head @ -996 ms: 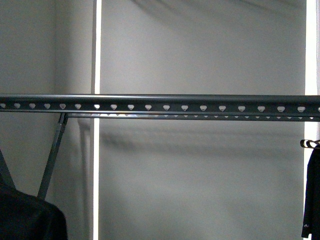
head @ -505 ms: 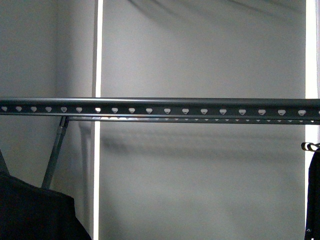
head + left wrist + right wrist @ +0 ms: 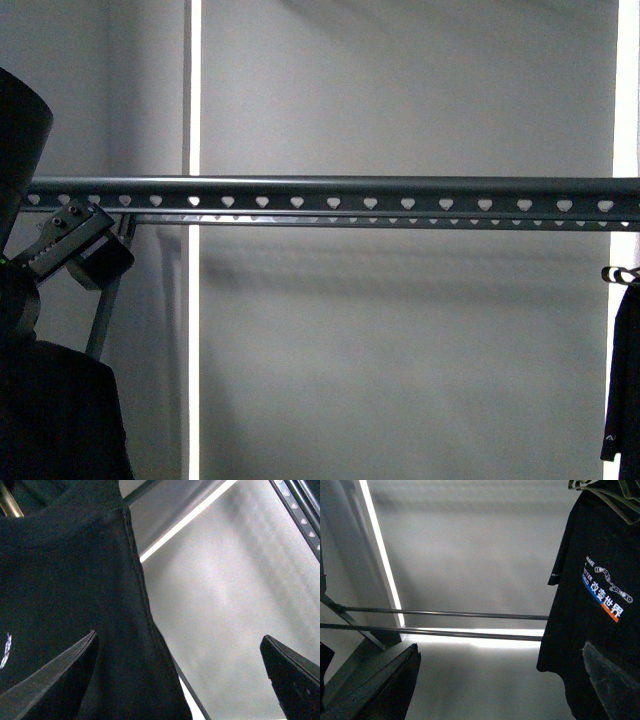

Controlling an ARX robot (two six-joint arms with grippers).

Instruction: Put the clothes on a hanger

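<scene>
The dark grey rack rail (image 3: pixel 370 195) with heart-shaped holes runs across the front view; it also shows in the left wrist view (image 3: pixel 300 510). The black T-shirt (image 3: pixel 55 420) hangs low at the far left, below the rail. In the left wrist view the shirt (image 3: pixel 65 580) fills one side, with white lettering (image 3: pixel 5 650). My left gripper (image 3: pixel 179 637) is open, and the shirt's edge lies between its fingers (image 3: pixel 60 680). My left arm (image 3: pixel 75 245) reaches up by the rail's left end. My right gripper (image 3: pixel 500 647) is open and empty.
Another black garment (image 3: pixel 625 380) on a black-and-white hook (image 3: pixel 620 275) hangs at the far right; its colourful print (image 3: pixel 607 592) shows close to my right gripper. A grey rack leg (image 3: pixel 105 310) and lower rods (image 3: pixel 445 614) stand before a grey wall.
My left arm has risen into view at the far left, in front of the rail's left end. The black shirt's top edge has come up a little.
</scene>
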